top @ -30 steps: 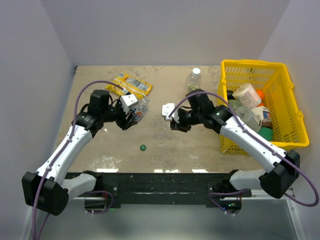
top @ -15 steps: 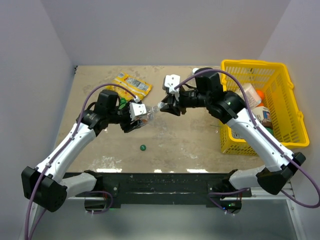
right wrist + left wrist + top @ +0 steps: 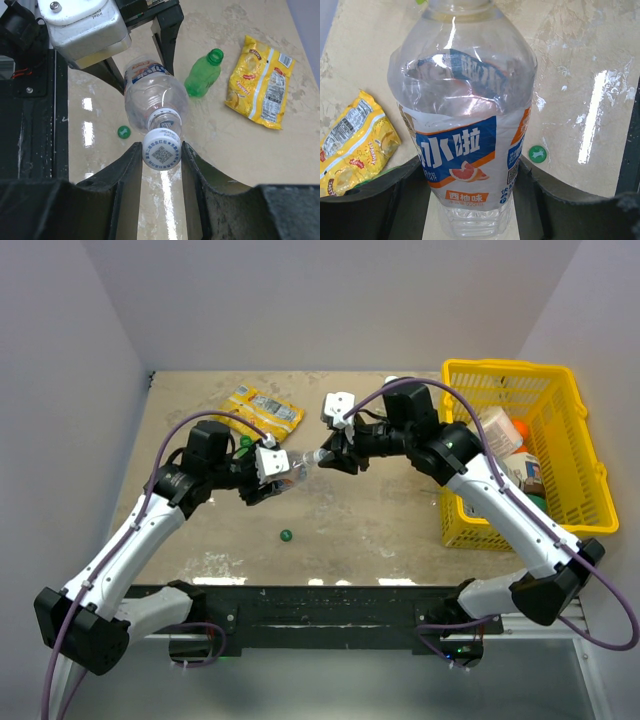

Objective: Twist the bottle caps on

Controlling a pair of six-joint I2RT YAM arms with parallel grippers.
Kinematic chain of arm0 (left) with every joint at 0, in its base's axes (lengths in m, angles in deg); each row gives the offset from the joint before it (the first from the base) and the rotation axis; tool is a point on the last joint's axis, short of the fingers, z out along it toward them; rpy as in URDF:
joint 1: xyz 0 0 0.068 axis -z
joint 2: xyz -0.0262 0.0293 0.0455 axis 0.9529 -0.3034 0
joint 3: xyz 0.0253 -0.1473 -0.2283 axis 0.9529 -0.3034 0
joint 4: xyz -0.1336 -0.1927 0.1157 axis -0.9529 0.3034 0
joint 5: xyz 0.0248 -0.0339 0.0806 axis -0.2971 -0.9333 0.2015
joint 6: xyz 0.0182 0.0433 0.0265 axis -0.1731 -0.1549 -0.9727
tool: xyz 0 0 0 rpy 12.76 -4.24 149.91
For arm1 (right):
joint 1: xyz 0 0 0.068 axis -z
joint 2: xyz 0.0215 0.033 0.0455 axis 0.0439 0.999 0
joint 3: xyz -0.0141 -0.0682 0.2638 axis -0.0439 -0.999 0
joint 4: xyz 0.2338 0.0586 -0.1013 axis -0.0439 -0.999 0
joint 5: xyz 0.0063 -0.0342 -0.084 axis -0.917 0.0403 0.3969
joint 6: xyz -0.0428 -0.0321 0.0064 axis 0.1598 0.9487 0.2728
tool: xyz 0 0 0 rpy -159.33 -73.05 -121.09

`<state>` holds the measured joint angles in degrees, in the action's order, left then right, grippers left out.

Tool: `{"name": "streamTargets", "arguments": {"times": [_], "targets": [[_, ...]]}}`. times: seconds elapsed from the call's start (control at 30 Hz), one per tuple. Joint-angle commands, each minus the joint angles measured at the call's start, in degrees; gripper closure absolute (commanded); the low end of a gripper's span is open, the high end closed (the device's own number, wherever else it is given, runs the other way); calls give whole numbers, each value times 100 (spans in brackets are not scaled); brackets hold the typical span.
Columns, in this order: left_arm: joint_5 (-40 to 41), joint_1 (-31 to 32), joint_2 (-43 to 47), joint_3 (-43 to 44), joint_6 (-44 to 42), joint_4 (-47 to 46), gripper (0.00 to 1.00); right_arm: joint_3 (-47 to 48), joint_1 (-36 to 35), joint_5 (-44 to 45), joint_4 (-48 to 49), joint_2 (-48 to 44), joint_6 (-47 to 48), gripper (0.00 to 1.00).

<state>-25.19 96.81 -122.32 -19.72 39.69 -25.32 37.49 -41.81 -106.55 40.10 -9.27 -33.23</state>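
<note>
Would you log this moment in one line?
left jaws: clear bottle held; right jaws: white cap held at bottle mouth; green cap: on table

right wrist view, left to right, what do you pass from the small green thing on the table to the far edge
green cap → white cap → green bottle → yellow packet. The clear bottle overlaps the white cap, so it is left out.

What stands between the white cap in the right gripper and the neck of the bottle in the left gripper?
Nothing visible does. The white cap, pinched in the right gripper, sits at the neck of the clear bottle in the left gripper. The green cap lies aside.
</note>
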Motion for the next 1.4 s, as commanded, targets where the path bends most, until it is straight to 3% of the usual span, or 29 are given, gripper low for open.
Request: {"name": "streamTargets", "arguments": {"times": [0.0, 0.5, 0.8, 1.37], "targets": [[-293, 23, 95, 206, -156, -228, 100, 52, 9, -166, 243, 34, -191, 71], [-460, 32, 210, 162, -209, -404, 100, 96, 0, -263, 323, 262, -279, 71], [-372, 32, 684, -382, -209, -1160, 100, -71, 0, -474, 296, 262, -481, 71], [-468, 67, 421, -172, 152, -1837, 100, -326, -237, 44, 296, 254, -226, 73]]}}
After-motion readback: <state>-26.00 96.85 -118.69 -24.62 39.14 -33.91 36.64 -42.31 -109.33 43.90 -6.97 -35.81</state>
